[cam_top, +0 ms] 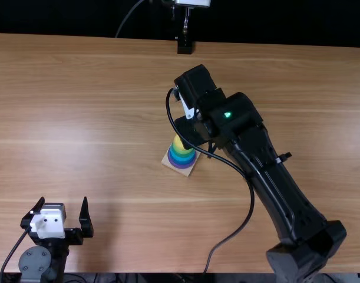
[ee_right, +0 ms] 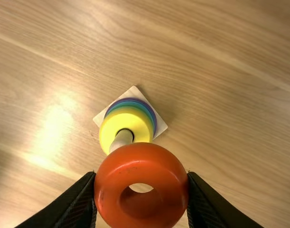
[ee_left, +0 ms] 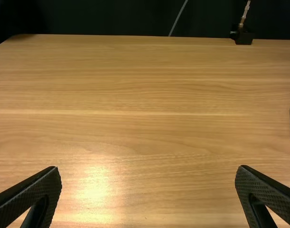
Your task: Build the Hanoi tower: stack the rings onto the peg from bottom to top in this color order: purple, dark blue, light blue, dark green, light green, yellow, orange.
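Worktop: wood grain, straight far edge. Right claw, mid-worktop, gripping glossy orange ring by its sides. Left claw by near edge, fingers spread wide. Pale square wooden base well in from edges; purple, blue, green rings stacked, yellow ring topmost. Rounded peg pokes through; can't quite tell if orange ring touches it.

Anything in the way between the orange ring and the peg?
Nothing visible stands between the orange ring in the right gripper and the peg above the yellow ring, though the orange ring hides the peg's tip.
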Motion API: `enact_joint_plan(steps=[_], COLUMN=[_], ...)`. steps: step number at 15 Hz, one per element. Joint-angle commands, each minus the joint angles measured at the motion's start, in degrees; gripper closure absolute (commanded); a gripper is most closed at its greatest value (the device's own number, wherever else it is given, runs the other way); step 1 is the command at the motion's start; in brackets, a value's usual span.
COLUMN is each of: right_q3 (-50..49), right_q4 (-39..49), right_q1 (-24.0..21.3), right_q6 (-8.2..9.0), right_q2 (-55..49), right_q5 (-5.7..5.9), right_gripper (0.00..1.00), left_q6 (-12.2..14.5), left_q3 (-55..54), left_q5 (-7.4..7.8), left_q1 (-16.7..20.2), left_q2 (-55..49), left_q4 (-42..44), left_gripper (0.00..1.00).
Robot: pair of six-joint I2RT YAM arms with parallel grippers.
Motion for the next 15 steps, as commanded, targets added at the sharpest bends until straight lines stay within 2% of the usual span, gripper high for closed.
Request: enact_joint_plan(steps=[1, 15], right_q3=[1.7, 2.6], right_q4=[0.1, 1.6], right_q1=[-0.1, 0.5], right_q6=[-0.54, -0.33], right_q2=[0.8, 3.1], right_q5=[0.47, 0.47], right_gripper=[1.0, 1.0], left_q6=[0.6, 0.6], left_q3=[-6.0, -6.0], left_q5=[-0.07, -0.07], left_q1=[-0.2, -0.2], left_q2=[-0.7, -0.7], left_q4=[-4.5, -4.5], left_gripper=[0.0, 0.0])
